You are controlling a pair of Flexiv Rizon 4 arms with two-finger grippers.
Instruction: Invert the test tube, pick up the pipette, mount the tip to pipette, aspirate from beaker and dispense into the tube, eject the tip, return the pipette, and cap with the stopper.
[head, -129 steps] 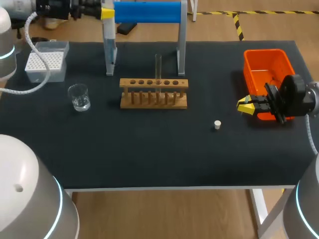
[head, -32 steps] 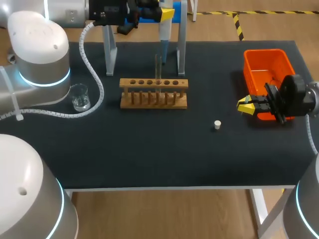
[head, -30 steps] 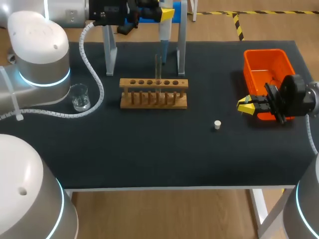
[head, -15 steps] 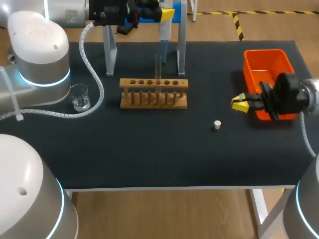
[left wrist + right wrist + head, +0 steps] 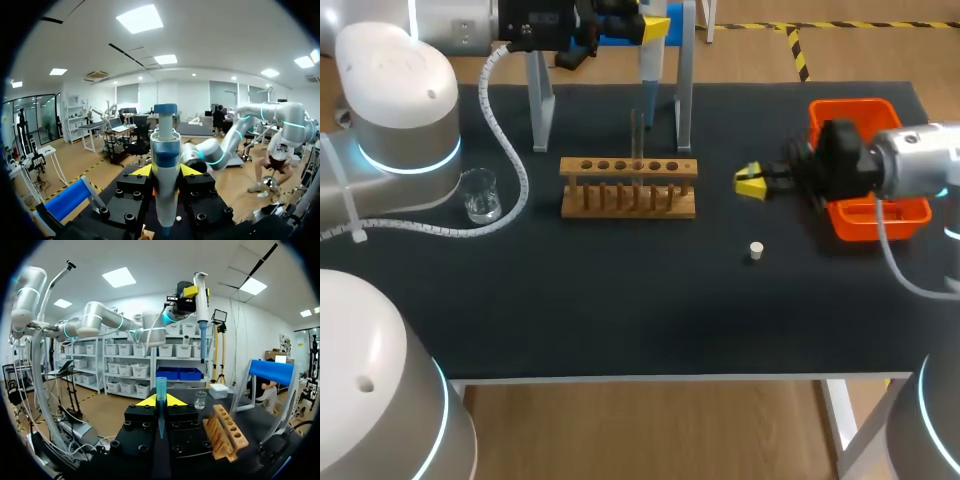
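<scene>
Left claw point(image 5: 655, 24): clenched on the white-and-blue plastic pipette point(image 5: 649, 68), which is hanging nozzle-down over the far side of the black surface point(image 5: 620, 310), between the legs of the grey metal stand point(image 5: 685, 100). In the left wrist view the barrel is sitting squarely between the yellow fingers point(image 5: 142, 170).

Small clear glass beaker point(image 5: 478, 195): standing toward the left of the surface, just beside the left arm's cable.

Wooden test-tube rack point(image 5: 628, 187): standing mid-surface and carrying the clear glass test tube point(image 5: 638, 130) upright in one of its holes.

Small white stopper point(image 5: 756, 250): lying loose in front of the rack and to its right, apart from everything else.

Right claw point(image 5: 750, 182): grasping the translucent blue pipette tip point(image 5: 161, 400), whose wide end is pointing up. The claw is hovering just right of the rack, between it and the bin. From overhead the tip is too small to make out.

Orange plastic bin point(image 5: 855, 104): sitting at the right, partly behind the right arm.

Step in hand, as judged: mounting the tip. The pipette is out of its stand and the tip is in the grasp, but the two are well apart. The next move is calling for the tip's wide end to be brought under the nozzle, lined up on its axis, then pressed on until it seats.
</scene>
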